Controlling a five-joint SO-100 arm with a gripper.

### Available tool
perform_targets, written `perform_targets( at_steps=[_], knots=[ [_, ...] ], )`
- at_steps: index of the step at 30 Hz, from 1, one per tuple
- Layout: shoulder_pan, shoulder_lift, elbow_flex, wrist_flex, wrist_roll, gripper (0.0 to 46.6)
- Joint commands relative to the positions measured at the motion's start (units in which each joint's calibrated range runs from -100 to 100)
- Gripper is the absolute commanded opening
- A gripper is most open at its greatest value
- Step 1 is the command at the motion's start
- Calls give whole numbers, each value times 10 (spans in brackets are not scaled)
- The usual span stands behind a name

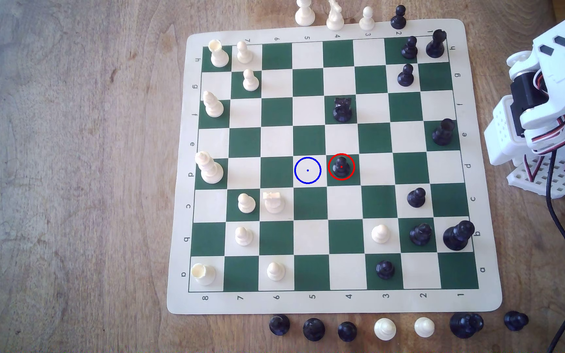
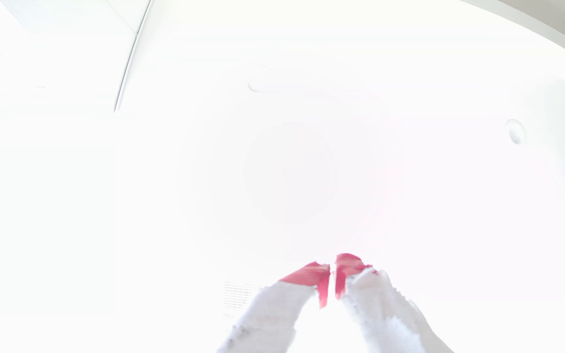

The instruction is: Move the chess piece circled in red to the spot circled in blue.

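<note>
Exterior view: black pawn [image 1: 341, 166] is standing red-ringed near the board's [image 1: 342, 302] centre, blue-ringed cream square [image 1: 307, 170] touching its square, toward the white pieces' edge. Arm [image 1: 546, 101] is sitting folded off the board, apparently awaiting the reach; gripper [image 2: 332, 276] is showing red tips pressed nearly together, pinching nothing

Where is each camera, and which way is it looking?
Exterior view: it sits high above the wooden table, looking down on the green-and-cream chessboard, the small black pawn ringed in red and the cream square ringed in blue; the white robot arm stands folded at the exterior view's right edge.
Wrist view: it sits on the arm's wrist, facing out along the red-tipped white gripper, with tips nearly touching, into washed-out bright white.
Shared: just the robot arm itself; the wrist view catches no board.
</note>
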Motion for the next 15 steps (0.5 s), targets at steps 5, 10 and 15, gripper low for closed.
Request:
perform_targets(
  at_steps=[5, 10, 15],
  knots=[
    [5, 0, 10, 16, 0, 2],
    [5, 0, 0, 107, 0, 2],
    [2, 0, -44, 356, -1, 2]
  ],
)
